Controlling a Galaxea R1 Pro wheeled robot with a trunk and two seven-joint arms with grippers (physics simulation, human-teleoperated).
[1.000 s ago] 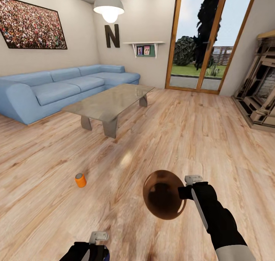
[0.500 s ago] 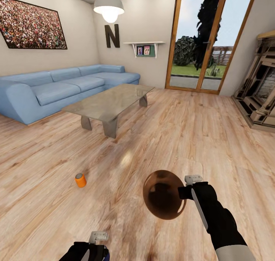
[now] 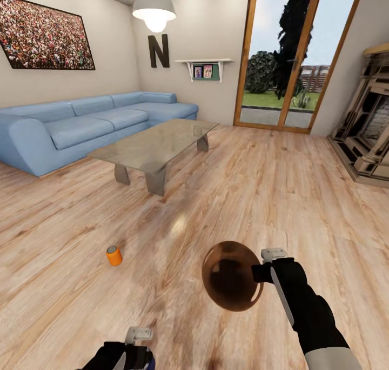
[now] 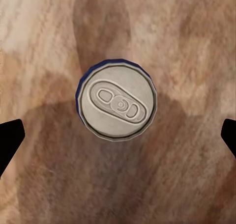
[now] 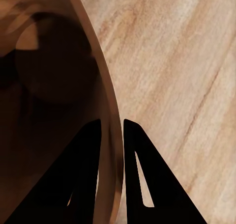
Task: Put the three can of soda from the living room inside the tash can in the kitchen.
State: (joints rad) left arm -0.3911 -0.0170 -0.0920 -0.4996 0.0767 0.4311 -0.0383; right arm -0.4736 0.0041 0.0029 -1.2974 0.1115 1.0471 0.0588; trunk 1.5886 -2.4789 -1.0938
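Observation:
One orange can of soda (image 3: 113, 256) stands upright on the wood floor, left of centre. My right gripper (image 3: 260, 272) is shut on the rim of the brown tash can (image 3: 231, 276), held tilted above the floor with its dark inside facing me. In the right wrist view the fingers (image 5: 93, 150) pinch the bin wall (image 5: 59, 86). My left gripper (image 3: 135, 344) hangs low at the bottom edge, open. The left wrist view looks straight down on another can (image 4: 117, 101) with a grey top and a dark blue edge, standing between the wide-apart fingertips (image 4: 10, 140).
A glass coffee table (image 3: 156, 143) stands ahead on the left, with the blue corner sofa (image 3: 81, 124) behind it. A pale carved fireplace (image 3: 370, 126) is on the right and a glass door (image 3: 283, 56) is at the back. Bare wood floor (image 3: 259, 197) lies between them.
My left arm has shifted very slightly at the bottom of the head view. The bin, the orange can and the right arm have not moved.

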